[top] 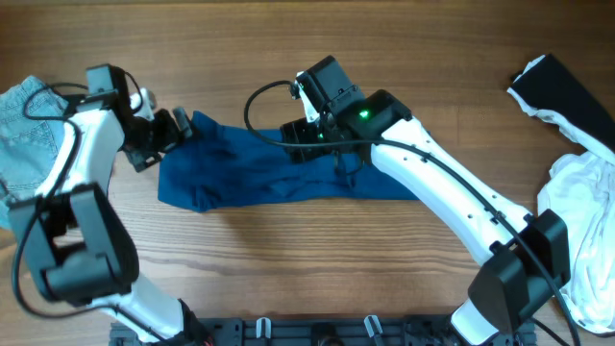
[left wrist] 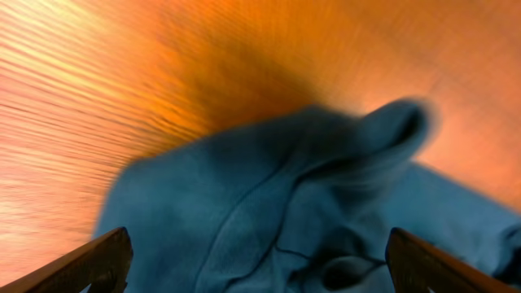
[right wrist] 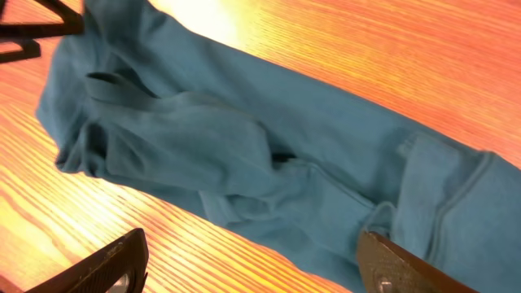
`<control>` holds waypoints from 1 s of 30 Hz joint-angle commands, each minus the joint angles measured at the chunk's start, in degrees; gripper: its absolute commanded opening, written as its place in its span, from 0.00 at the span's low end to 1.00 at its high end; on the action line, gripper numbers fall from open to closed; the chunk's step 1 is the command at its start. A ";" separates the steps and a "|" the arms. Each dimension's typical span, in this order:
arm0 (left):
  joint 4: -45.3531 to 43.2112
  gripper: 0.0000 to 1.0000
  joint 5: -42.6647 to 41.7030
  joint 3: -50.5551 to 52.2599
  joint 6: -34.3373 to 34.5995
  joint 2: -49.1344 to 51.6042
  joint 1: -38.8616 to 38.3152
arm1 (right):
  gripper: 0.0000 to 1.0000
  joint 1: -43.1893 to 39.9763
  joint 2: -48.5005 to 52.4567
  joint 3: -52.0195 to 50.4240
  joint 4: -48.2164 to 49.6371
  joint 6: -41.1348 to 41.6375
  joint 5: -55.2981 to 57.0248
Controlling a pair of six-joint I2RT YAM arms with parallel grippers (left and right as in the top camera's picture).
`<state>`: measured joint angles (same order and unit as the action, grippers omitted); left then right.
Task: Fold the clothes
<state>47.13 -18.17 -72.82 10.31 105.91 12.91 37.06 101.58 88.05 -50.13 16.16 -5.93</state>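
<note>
A crumpled blue garment (top: pixel 269 168) lies stretched across the middle of the wooden table. My left gripper (top: pixel 171 130) is open at the garment's left end; in the left wrist view its fingers (left wrist: pixel 259 264) straddle bunched blue cloth (left wrist: pixel 285 203), holding nothing. My right gripper (top: pixel 312 135) is open over the garment's upper middle edge. In the right wrist view its fingers (right wrist: pixel 252 264) stand wide apart over the cloth's edge (right wrist: pixel 269 155) and bare wood.
Light denim clothing (top: pixel 21 115) lies at the table's left edge. A white garment (top: pixel 586 231) and a black one (top: pixel 562 91) lie at the right edge. A rail (top: pixel 317 332) runs along the front edge.
</note>
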 commanded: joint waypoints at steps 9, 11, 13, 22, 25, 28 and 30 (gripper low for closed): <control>3.50 0.38 -4.76 -0.26 -3.85 12.94 -8.94 | 0.84 -1.92 0.42 0.24 -1.64 0.90 1.05; 3.08 0.10 -4.70 -0.26 -3.87 12.94 -8.52 | 0.84 -2.03 0.42 0.24 -2.62 0.83 2.73; 2.84 0.04 -4.28 -0.28 -3.89 12.92 -8.09 | 0.83 -2.89 0.42 0.24 -3.61 1.07 4.35; 17.64 0.04 5.79 -15.82 -0.66 6.51 3.56 | 0.83 -19.26 0.42 0.24 -10.19 -0.44 5.05; 24.26 0.04 9.86 -24.11 -0.63 5.25 6.05 | 0.83 -24.61 0.42 0.24 -11.04 -4.07 4.96; 31.34 0.04 9.70 -29.79 1.53 4.96 5.25 | 0.83 -27.76 0.42 0.24 -11.69 -5.75 4.83; 35.50 0.04 9.70 -31.50 3.41 4.87 2.86 | 0.83 -28.68 0.42 0.22 -12.09 -5.79 4.83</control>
<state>77.95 -10.02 -100.79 10.11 112.40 19.27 9.37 101.58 88.05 -61.73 12.69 -1.61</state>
